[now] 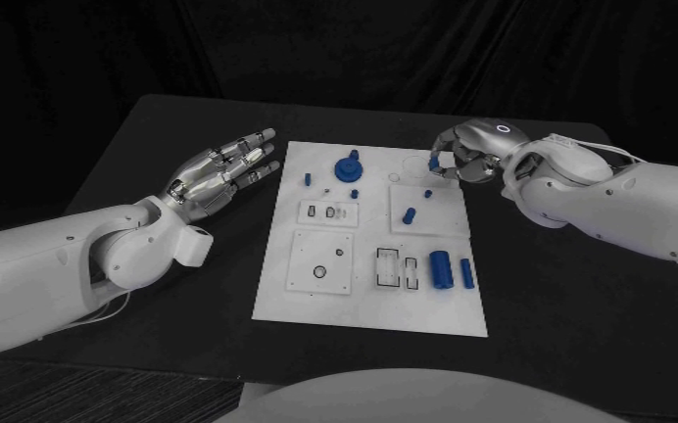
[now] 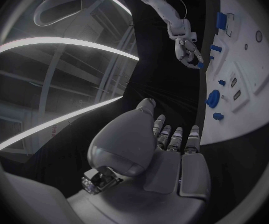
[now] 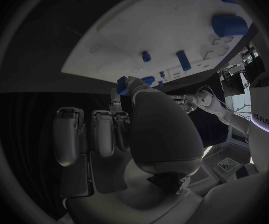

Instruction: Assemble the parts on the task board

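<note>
Two blue cylinders [image 1: 441, 268] lay nearest on one white task board [image 1: 370, 247]; left hand [image 1: 223, 170] spread, holding nothing; right hand [image 1: 463, 159] pinched one small blue part [image 3: 122, 85].

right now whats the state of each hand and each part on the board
left hand: open, fingers spread, off the board's left edge, holding nothing
right hand: pinches a small blue part over the board's far right corner
task board: flat on the table
knobbed blue part: standing on the board's far side
two blue cylinders: lying side by side, near right
small blue peg: standing in the right middle panel
</note>
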Controlling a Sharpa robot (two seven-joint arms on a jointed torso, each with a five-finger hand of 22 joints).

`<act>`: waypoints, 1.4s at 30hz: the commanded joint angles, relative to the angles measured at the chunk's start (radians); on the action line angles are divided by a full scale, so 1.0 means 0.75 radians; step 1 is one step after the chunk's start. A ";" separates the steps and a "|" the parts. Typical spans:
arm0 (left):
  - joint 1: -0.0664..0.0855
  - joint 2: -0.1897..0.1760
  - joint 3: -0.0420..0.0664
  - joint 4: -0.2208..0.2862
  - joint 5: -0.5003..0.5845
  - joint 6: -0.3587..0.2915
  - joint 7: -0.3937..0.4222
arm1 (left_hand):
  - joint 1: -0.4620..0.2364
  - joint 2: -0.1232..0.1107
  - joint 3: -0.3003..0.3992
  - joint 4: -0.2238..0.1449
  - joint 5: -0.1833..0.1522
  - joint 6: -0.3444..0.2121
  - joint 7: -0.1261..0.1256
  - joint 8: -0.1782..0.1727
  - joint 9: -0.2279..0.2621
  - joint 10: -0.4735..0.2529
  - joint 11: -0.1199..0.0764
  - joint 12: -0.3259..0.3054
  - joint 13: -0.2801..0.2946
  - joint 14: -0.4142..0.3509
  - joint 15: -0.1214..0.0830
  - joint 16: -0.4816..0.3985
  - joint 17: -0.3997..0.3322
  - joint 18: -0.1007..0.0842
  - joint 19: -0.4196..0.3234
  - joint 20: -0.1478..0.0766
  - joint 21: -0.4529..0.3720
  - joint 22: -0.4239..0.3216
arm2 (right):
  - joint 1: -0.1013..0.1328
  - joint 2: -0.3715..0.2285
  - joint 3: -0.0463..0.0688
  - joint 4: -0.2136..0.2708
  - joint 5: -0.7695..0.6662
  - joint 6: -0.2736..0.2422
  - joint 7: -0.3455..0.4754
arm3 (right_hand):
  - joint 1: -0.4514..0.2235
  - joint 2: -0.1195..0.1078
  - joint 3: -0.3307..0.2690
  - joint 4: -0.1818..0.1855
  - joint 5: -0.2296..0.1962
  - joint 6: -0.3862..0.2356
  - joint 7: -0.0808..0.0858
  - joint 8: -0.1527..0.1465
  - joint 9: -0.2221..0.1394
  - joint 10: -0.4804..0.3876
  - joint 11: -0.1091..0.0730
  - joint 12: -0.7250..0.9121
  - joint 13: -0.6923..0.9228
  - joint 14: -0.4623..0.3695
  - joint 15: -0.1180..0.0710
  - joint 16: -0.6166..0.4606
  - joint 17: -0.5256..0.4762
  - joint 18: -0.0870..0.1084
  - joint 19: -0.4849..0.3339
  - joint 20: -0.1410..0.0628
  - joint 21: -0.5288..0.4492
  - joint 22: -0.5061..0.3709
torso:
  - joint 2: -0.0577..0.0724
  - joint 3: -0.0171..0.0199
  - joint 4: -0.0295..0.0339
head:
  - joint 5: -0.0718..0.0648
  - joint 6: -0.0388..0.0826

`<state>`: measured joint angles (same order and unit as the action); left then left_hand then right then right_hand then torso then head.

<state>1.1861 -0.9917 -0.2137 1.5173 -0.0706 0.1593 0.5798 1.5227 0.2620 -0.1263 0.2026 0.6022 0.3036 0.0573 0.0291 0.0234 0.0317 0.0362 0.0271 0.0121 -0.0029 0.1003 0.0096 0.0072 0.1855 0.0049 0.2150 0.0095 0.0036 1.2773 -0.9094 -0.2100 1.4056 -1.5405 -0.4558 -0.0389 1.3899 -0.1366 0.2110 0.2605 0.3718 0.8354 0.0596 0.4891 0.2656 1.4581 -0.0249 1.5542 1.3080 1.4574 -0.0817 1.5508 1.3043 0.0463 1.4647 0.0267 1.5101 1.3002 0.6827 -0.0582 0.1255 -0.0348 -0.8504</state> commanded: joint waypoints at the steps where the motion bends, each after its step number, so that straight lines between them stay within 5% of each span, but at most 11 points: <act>1: -0.002 0.006 0.001 -0.001 0.000 0.015 0.014 | 0.012 -0.006 0.044 -0.013 0.021 -0.007 -0.003 0.017 0.019 -0.005 0.013 0.026 0.004 0.007 0.010 -0.008 -0.007 -0.007 0.009 0.014 -0.001 0.004 | 0.027 0.015 0.002 0.041 -0.003 -0.078 -0.018 | 0.026 0.020 0.021 -0.011 0.048 0.054 -0.005 0.055 0.031 0.150 -0.008 0.022 0.350 0.151 -0.008 0.027 0.355 -0.036 0.090 -0.002 -0.009 0.322 | 0.000 -0.0001 -0.0016 | -0.006 0.000; 8: -0.003 0.012 0.001 0.001 0.000 0.018 0.015 | 0.011 -0.007 0.046 -0.015 0.021 -0.007 -0.003 0.017 0.019 -0.005 0.014 0.026 0.004 0.007 0.010 -0.008 -0.007 -0.007 0.008 0.015 -0.002 0.003 | 0.059 0.127 0.003 0.084 -0.003 -0.048 -0.011 | 0.023 0.021 0.020 -0.010 0.049 0.055 -0.003 0.054 0.031 0.150 -0.006 0.022 0.350 0.151 -0.008 0.027 0.355 -0.035 0.088 -0.002 -0.012 0.321 | -0.005 -0.0010 0.0033 | -0.017 -0.001; 19: -0.004 0.014 0.001 0.002 0.000 0.017 0.023 | 0.011 -0.006 0.049 -0.017 0.021 -0.009 -0.002 0.017 0.019 -0.005 0.016 0.026 0.004 0.007 0.011 -0.008 -0.007 -0.007 0.008 0.015 -0.002 0.003 | -0.008 0.291 0.003 0.044 -0.049 0.119 -0.031 | 0.008 0.025 0.017 -0.010 0.050 0.047 0.008 0.042 0.031 0.150 0.005 0.022 0.350 0.151 0.000 0.027 0.355 -0.028 0.073 0.002 -0.039 0.310 | -0.007 -0.0020 0.0087 | -0.016 -0.012; 23: -0.004 0.018 0.001 -0.003 0.000 0.017 0.024 | 0.011 -0.006 0.050 -0.018 0.021 -0.009 -0.002 0.017 0.019 -0.005 0.017 0.026 0.004 0.007 0.012 -0.008 -0.007 -0.007 0.008 0.015 -0.002 0.003 | -0.031 0.331 0.003 0.035 -0.068 0.171 -0.046 | 0.008 0.025 0.017 -0.013 0.052 0.045 0.009 0.039 0.031 0.150 0.007 0.022 0.350 0.151 0.002 0.027 0.355 -0.027 0.071 0.003 -0.044 0.308 | -0.003 -0.0033 0.0047 | -0.016 -0.011; 42: -0.004 0.029 0.001 -0.010 0.000 0.025 0.022 | 0.011 -0.005 0.052 -0.019 0.021 -0.010 -0.001 0.017 0.018 -0.006 0.018 0.025 0.003 0.007 0.012 -0.008 -0.007 -0.007 0.008 0.016 -0.002 0.003 | -0.049 0.387 0.003 0.044 -0.080 0.290 -0.122 | 0.003 0.027 0.018 -0.025 0.066 0.041 0.015 0.028 0.031 0.150 0.016 0.022 0.350 0.151 0.009 0.027 0.355 -0.024 0.066 0.009 -0.053 0.305 | -0.002 -0.0027 0.0020 | -0.016 -0.012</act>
<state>1.1840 -0.9719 -0.2137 1.5089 -0.0706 0.1635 0.5807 1.5227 0.2620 -0.1263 0.2025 0.6022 0.3035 0.0574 0.0291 0.0234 0.0318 0.0365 0.0271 0.0121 -0.0029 0.1003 0.0096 0.0072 0.1856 -0.0040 0.2235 0.0095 0.0036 1.2439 -0.6205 -0.2083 1.4360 -1.5889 -0.2749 -0.0930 1.3895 -0.1364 0.2028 0.2522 0.3871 0.8452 0.0704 0.4889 0.2656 1.4614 -0.0209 1.5542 1.3080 1.4608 -0.0777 1.5508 1.3043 0.0464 1.4648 0.0269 1.4855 1.3002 0.6825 -0.0609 0.1281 -0.0475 -0.8571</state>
